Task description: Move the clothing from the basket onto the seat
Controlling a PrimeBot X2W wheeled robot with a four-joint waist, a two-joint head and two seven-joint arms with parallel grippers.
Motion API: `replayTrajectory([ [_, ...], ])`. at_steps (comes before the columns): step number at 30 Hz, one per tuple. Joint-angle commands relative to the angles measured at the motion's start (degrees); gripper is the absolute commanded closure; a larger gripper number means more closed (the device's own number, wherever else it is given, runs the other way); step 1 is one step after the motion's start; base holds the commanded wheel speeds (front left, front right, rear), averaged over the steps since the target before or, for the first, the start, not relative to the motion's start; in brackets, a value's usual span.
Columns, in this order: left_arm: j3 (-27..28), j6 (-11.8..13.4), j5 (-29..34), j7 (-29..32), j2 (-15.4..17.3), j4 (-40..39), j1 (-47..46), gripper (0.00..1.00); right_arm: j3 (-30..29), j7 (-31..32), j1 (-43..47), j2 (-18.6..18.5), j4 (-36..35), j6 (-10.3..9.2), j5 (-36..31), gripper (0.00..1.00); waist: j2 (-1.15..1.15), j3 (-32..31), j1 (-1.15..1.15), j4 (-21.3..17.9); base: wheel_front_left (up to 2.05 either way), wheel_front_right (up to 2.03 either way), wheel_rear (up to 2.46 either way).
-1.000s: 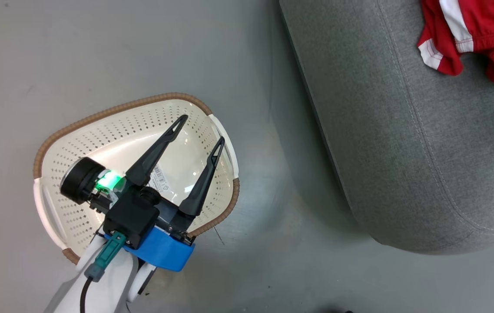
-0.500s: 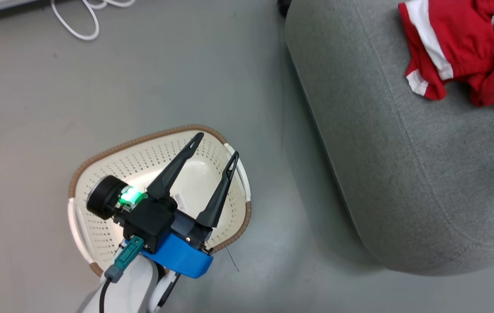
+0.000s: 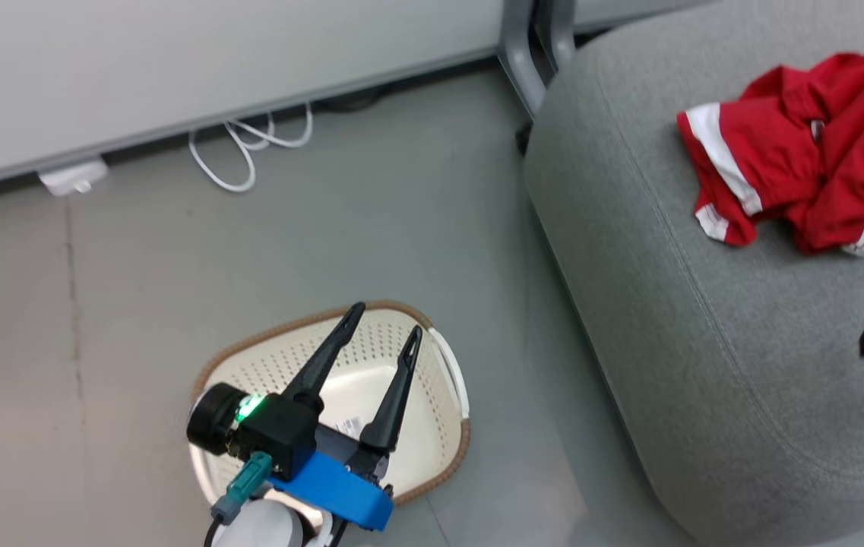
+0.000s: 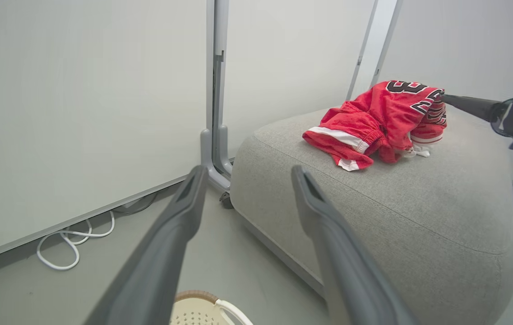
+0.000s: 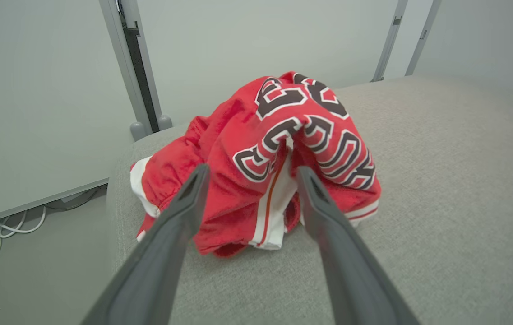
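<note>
Grey floor (image 3: 325, 228) meets a white wall panel (image 3: 173, 61). The seat (image 3: 705, 342) bears the heaped red clothing (image 3: 789, 182). The basket (image 3: 447, 380) stands nearby on the floor. My left gripper (image 3: 387, 320) hangs spread wide above the basket, and my right gripper (image 5: 252, 170) gapes wide by the clothing. A white cable (image 3: 249, 148) lies by the wall.

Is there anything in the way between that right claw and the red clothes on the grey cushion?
Nothing visible. The right gripper, jaws open, points straight at the clothing, which is heaped on the seat; no object lies between them.
</note>
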Motion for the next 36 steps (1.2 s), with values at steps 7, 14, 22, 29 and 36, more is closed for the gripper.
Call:
replayTrajectory([
  [7,3.11,-0.12,-0.59,-0.27,-1.74,2.71,3.9,0.0,0.55,1.47,11.98,2.71,-10.9,0.01,-0.52,0.0,0.0,-7.91,0.01,5.34,0.0,0.0,0.0],
  [14,7.16,-0.12,-0.77,-0.27,-2.73,3.66,7.56,0.0,1.14,5.51,22.28,7.62,-23.93,0.01,-2.18,0.0,0.0,-11.86,0.01,8.0,0.0,0.0,0.0],
  [22,12.74,-0.11,-0.72,-0.27,-3.53,3.86,10.27,0.0,4.36,9.21,30.7,12.3,-34.49,0.01,-4.62,0.0,0.0,-13.79,0.01,10.7,0.0,0.0,0.0],
  [29,16.7,-0.11,0.19,-0.27,-3.57,5.38,11.13,0.0,7.06,9.07,33.96,13.9,-36.19,0.01,-6.86,0.0,0.0,-14.56,0.01,13.18,0.0,0.0,0.0],
  [36,20.01,-0.11,0.47,-0.27,-3.64,7.02,11.8,0.0,9.59,8.15,35.43,14.15,-35.27,0.01,-4.75,0.0,0.0,-15.31,0.01,14.88,0.0,0.0,0.0],
])
